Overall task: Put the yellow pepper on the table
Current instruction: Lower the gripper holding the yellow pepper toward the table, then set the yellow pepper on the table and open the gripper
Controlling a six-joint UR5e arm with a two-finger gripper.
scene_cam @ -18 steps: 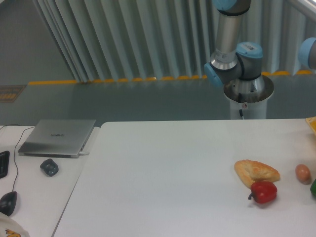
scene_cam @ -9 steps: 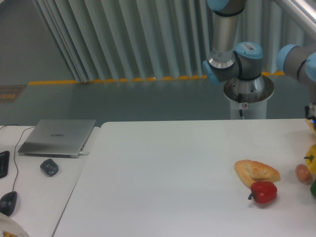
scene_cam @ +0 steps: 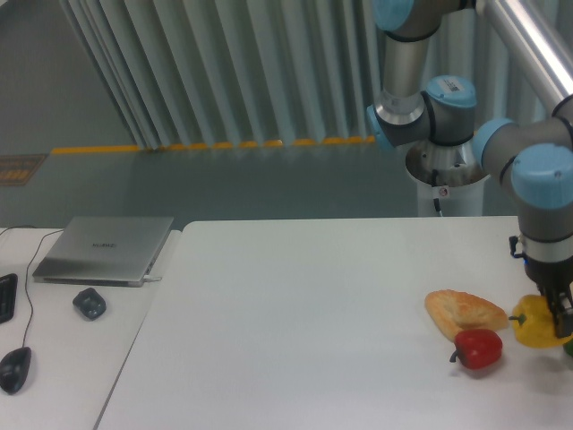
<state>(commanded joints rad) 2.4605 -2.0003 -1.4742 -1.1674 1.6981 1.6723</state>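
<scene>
Item in hand: the yellow pepper, stem pointing left, clamped in our gripper at the right edge of view, well above the table and just right of the bread roll and red pepper. To place it well, we judge that we should lower it straight onto bare tabletop without nudging either neighbour. We should part the fingers only once it rests settled, since a lobed, glossy fruit may roll, then lift straight up.
</scene>
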